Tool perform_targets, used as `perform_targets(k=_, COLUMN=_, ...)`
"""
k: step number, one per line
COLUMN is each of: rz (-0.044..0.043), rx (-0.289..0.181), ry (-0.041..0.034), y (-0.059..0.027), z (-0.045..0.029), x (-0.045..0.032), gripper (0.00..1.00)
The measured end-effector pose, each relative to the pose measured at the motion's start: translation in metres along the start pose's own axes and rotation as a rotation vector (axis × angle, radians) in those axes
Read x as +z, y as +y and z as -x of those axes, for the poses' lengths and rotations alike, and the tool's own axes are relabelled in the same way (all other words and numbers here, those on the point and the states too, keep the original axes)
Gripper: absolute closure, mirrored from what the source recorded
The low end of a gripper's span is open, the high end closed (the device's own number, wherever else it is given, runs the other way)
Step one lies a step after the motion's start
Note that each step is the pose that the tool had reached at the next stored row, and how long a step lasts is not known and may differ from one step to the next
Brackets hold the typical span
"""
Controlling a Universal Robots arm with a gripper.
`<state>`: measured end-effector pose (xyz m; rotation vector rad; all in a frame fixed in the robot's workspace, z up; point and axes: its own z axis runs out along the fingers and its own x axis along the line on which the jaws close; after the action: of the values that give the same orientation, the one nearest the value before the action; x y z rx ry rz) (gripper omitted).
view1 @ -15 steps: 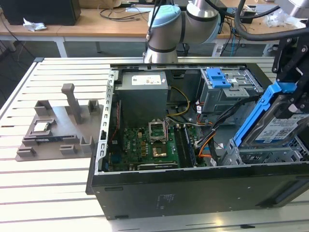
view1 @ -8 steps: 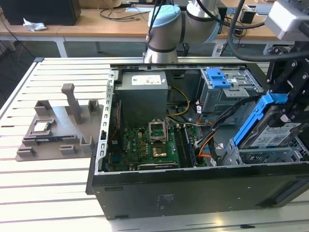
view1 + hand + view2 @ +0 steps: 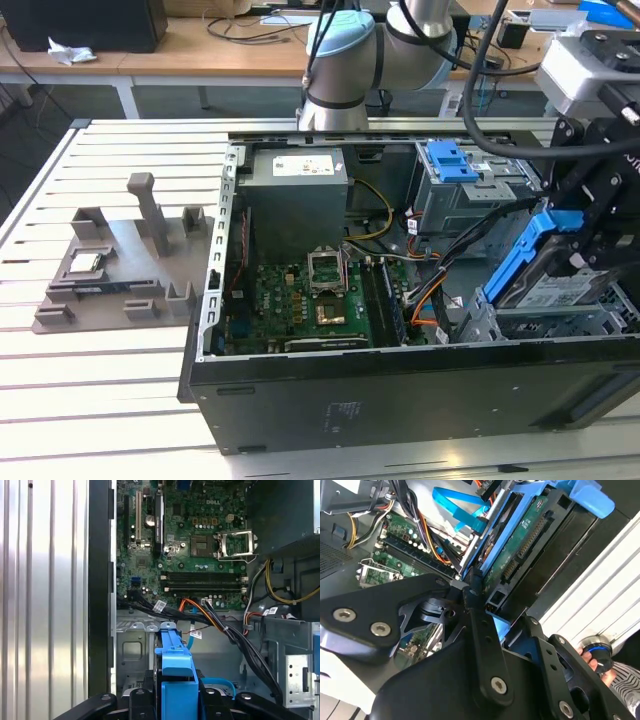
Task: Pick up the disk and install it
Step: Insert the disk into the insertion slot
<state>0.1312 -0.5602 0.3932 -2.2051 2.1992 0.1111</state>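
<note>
The disk [image 3: 553,288], a silver drive with a white label in a blue bracket [image 3: 524,255], hangs tilted over the metal drive bay [image 3: 560,322] at the exterior view's right end of the open computer case [image 3: 400,385]. My gripper [image 3: 577,258] is shut on it from above. The second wrist view shows the disk's green circuit board [image 3: 526,534] and blue bracket [image 3: 590,499] beyond the black finger links [image 3: 476,611]. In the first wrist view the blue bracket [image 3: 175,666] sits between the two fingers [image 3: 142,697].
Inside the case are the grey power-supply box [image 3: 297,195], the motherboard [image 3: 290,305] with its open processor socket [image 3: 328,270], a bundle of cables [image 3: 440,285] and a second drive cage with a blue tab [image 3: 452,162]. A grey fixture [image 3: 120,265] lies on the slatted table. A hand [image 3: 594,661] shows beside the case.
</note>
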Motion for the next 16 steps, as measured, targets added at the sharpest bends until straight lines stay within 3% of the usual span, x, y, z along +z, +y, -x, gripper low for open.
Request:
perform_targets(k=9, rz=-0.0001, rx=0.000, ry=0.0000, y=0.0000, z=-0.0001, x=0.0010, gripper=0.56)
perform_targets(k=11, rz=0.0000, rx=0.000, ry=0.0000, y=0.0000, z=-0.0001, x=0.0011, gripper=0.70)
perform_targets(k=12, rz=0.0000, rx=0.000, ry=0.0000, y=0.0000, z=-0.0001, x=0.0012, gripper=0.70)
perform_targets(k=15, rz=0.0000, rx=0.000, ry=0.0000, y=0.0000, z=-0.0001, x=0.0014, gripper=0.88)
perform_targets(k=16, rz=0.0000, rx=0.000, ry=0.0000, y=-0.0001, z=-0.0001, x=0.0015, gripper=0.88)
